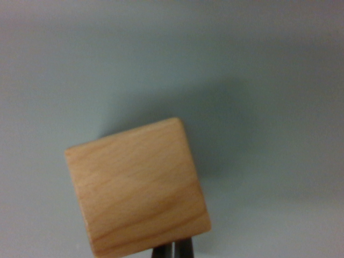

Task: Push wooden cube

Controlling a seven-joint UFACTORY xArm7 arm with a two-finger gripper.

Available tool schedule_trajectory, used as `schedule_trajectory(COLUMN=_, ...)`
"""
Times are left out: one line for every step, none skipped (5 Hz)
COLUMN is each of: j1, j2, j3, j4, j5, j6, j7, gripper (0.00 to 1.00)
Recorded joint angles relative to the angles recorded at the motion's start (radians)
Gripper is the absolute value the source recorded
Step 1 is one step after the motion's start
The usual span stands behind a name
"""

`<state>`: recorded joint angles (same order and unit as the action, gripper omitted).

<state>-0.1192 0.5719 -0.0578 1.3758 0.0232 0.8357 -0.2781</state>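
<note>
Cube: we see the cube [137, 188] at lower centre of the frame, turned askew on the grey worktop [258, 64]
Fingers: our fingers [173, 248] sit together at the bottom edge, closed on nothing, tips at the cube's near side
Progress: we judge contact made; the push itself seems left to do

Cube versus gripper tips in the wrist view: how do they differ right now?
The cube is light wood with visible grain; the gripper tips are dark. The cube fills much of the frame and sits rotated; the gripper shows only as two narrow upright tips at the bottom edge. Both meet at the cube's lower edge; actual contact is unclear.
</note>
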Motion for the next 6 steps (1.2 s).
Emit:
schedule_trajectory(j1=0.0004, j2=0.028, j3=0.002, j4=0.046, j5=0.0003, j6=0.018, j7=0.003, gripper=1.0)
schedule_trajectory(j1=0.0004, j2=0.028, j3=0.002, j4=0.046, j5=0.0003, j6=0.018, j7=0.003, gripper=1.0)
schedule_trajectory(j1=0.0008, j2=0.055, j3=0.004, j4=0.091, j5=0.0006, j6=0.036, j7=0.006, gripper=1.0)
schedule_trajectory(j1=0.0008, j2=0.055, j3=0.004, j4=0.091, j5=0.0006, j6=0.036, j7=0.006, gripper=1.0)
schedule_trajectory(j1=0.0012, j2=0.079, j3=0.006, j4=0.131, j5=0.0009, j6=0.052, j7=0.009, gripper=1.0)
schedule_trajectory(j1=0.0012, j2=0.079, j3=0.006, j4=0.131, j5=0.0009, j6=0.052, j7=0.009, gripper=1.0)
